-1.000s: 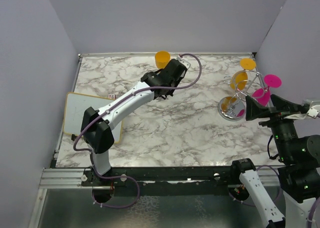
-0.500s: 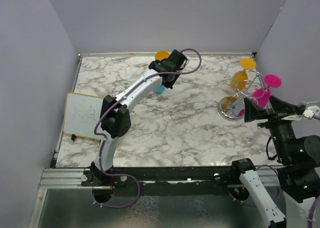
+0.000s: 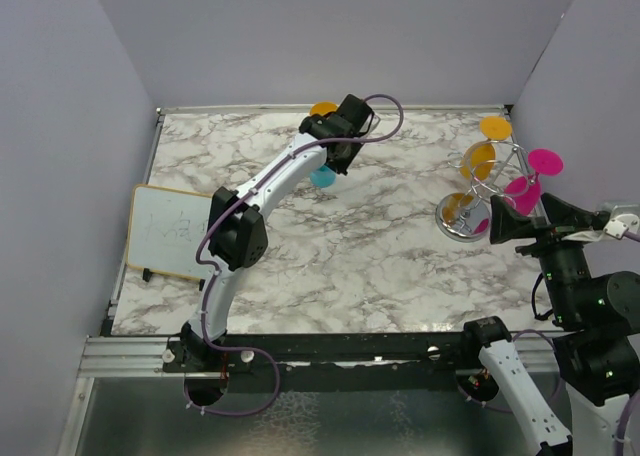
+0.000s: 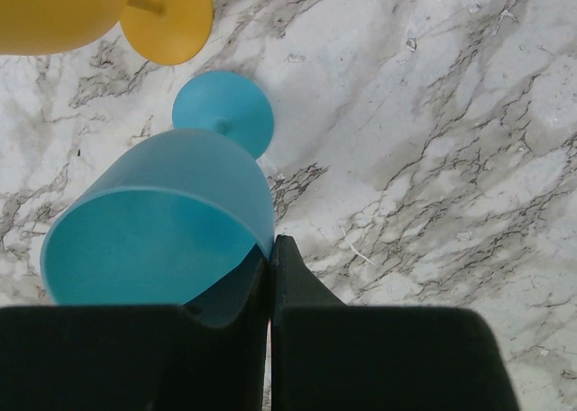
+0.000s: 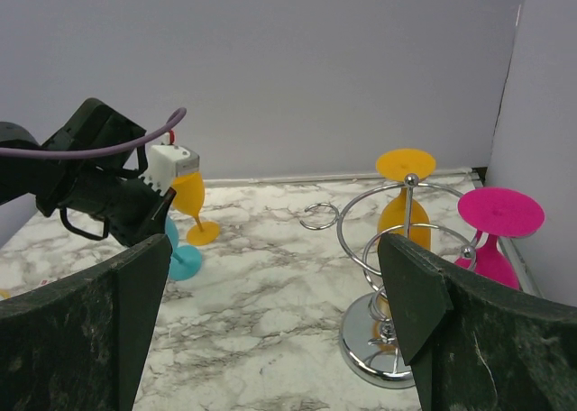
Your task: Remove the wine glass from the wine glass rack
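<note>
My left gripper (image 4: 270, 249) is pinched shut on the rim of the blue wine glass (image 4: 162, 222). Its foot seems down on the bench (image 4: 433, 159) at the far middle, so I should release gently and lift straight up, clear of the orange glass (image 4: 54, 14) just beside it. It is a translucent blue goblet with a round foot, well left of the wine glass rack (image 3: 490, 181), near which my right gripper (image 5: 275, 276) stands wide open.

- A blue wine glass (image 4: 162, 204) fills the lower left of the frame, its open mouth facing the camera and its round foot higher up in the frame.
- The left gripper (image 4: 270, 251), bottom centre, pinches the glass's rim wall between its black fingers.
- A yellow wine glass (image 4: 54, 10) sits at upper left.
- The marble table (image 4: 433, 114) fills the right side.
</note>
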